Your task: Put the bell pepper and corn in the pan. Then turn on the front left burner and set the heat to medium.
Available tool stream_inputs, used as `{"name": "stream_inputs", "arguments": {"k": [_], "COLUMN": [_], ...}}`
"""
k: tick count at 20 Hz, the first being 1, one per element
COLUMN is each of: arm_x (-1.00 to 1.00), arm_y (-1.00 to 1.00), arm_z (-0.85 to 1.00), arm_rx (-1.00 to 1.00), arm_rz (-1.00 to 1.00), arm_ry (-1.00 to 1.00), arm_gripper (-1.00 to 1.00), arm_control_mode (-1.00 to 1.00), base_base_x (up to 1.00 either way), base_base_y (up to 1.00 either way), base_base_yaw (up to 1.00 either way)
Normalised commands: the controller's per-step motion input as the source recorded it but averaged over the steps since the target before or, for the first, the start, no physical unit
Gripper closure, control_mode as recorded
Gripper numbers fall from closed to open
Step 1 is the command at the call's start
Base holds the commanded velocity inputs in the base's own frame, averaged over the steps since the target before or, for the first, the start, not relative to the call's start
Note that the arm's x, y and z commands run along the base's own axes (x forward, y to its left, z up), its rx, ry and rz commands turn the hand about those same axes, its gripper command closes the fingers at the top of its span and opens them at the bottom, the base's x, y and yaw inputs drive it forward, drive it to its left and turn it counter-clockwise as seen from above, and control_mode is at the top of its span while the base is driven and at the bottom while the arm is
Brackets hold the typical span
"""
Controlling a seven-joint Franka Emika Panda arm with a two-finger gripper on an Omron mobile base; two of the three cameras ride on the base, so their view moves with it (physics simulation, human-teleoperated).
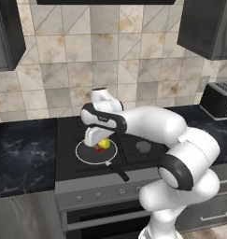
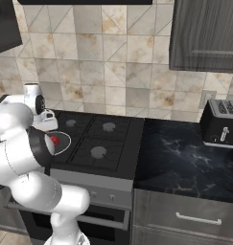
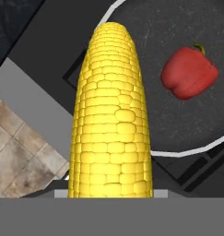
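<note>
Hand (image 1: 99, 143) low over the pan (image 1: 84, 156), closed around the corn (image 3: 111, 120), with the fingertips just showing on either side of the cob in the hand view. Corn jutting forward from the grip, its far end above the pan's pale rim (image 3: 187, 152), partly over the dark pan floor. Bell pepper (image 3: 189, 73) lying inside the pan, beside the corn and apart from it; seen also as a red spot in the right base view (image 2: 54, 140). Pan on the stove's front left, short black handle (image 1: 118, 172) pointing toward the stove front. Toaster (image 2: 219, 123) well apart on the dark surface (image 2: 185, 158) to the right.
</note>
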Motion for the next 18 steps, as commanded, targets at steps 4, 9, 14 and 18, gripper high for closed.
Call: {"name": "stream_inputs", "arguments": {"k": [4,9,14,18], "arm_x": [0.33,0.29,0.10,0.01], "arm_y": [0.11,0.14,0.10,0.02], "arm_z": [0.00,-0.07,-0.38,-0.36], "arm_rx": [-0.02,0.00,0.00,0.00], "arm_rz": [0.00,0.00,0.00,0.00], "arm_ry": [0.00,0.00,0.00,0.00], "arm_gripper": [1.00,1.00,1.00,1.00], "arm_control_mode": [-1.00,-1.00,-1.00,-1.00], "base_base_x": [0.00,0.00,0.00,0.00], "base_base_y": [0.00,0.00,0.00,0.00], "base_base_yaw": [0.00,0.00,0.00,0.00]}}
